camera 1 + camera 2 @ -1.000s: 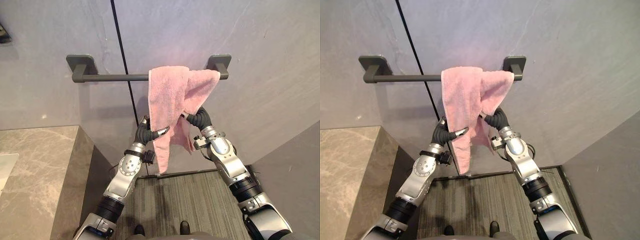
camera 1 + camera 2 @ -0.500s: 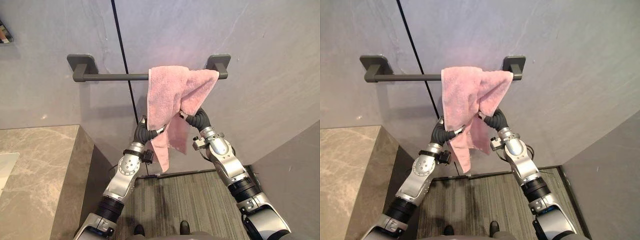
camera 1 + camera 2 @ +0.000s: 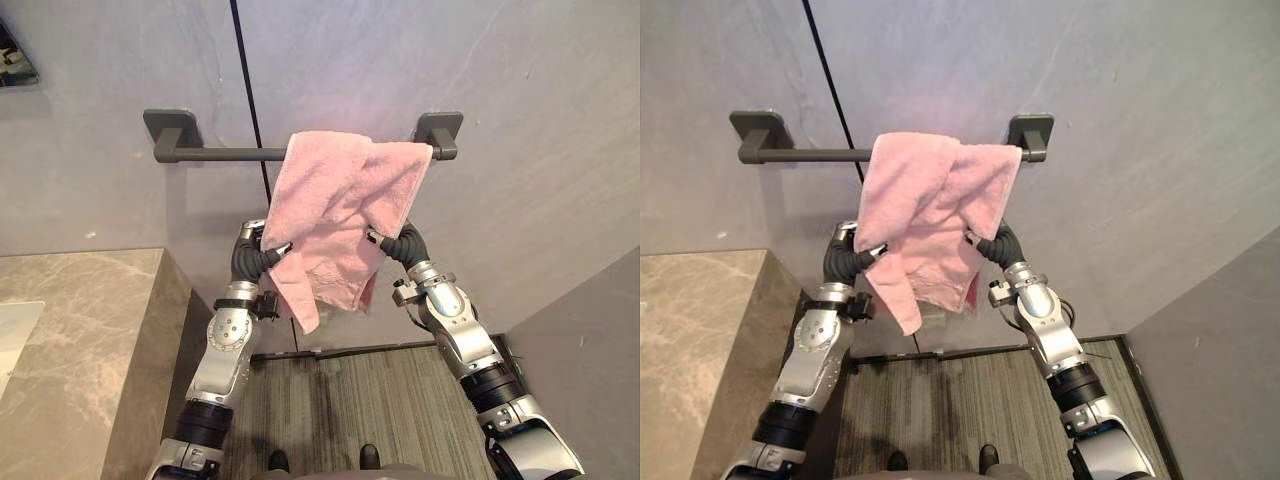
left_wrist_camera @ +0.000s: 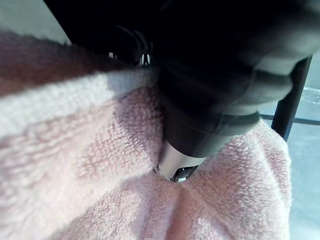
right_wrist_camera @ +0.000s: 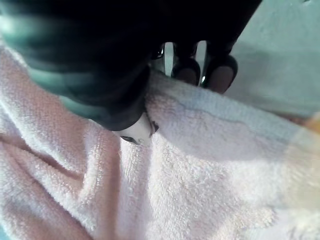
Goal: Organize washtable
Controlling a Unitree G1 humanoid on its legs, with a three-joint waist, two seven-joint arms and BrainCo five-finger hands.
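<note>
A pink towel (image 3: 340,200) hangs bunched over the right half of a dark grey towel bar (image 3: 220,154) on the grey wall. My left hand (image 3: 255,255) is below the bar, shut on the towel's left edge and drawing it out to the left. My right hand (image 3: 395,240) is shut on the towel's right side, under the bar's right mount. In the left wrist view the thumb (image 4: 175,167) presses into the pink cloth (image 4: 90,180). In the right wrist view dark fingertips (image 5: 220,75) curl over the towel's edge (image 5: 200,165).
A beige marble counter (image 3: 80,340) with the corner of a white basin (image 3: 12,330) stands at the left. Striped grey carpet (image 3: 350,400) covers the floor below the bar. A grey wall panel (image 3: 590,350) closes in at the lower right.
My left hand has moved left and upward with the towel's edge, so the towel is spread wider along the bar and hangs shorter. The right hand has stayed nearly in place.
</note>
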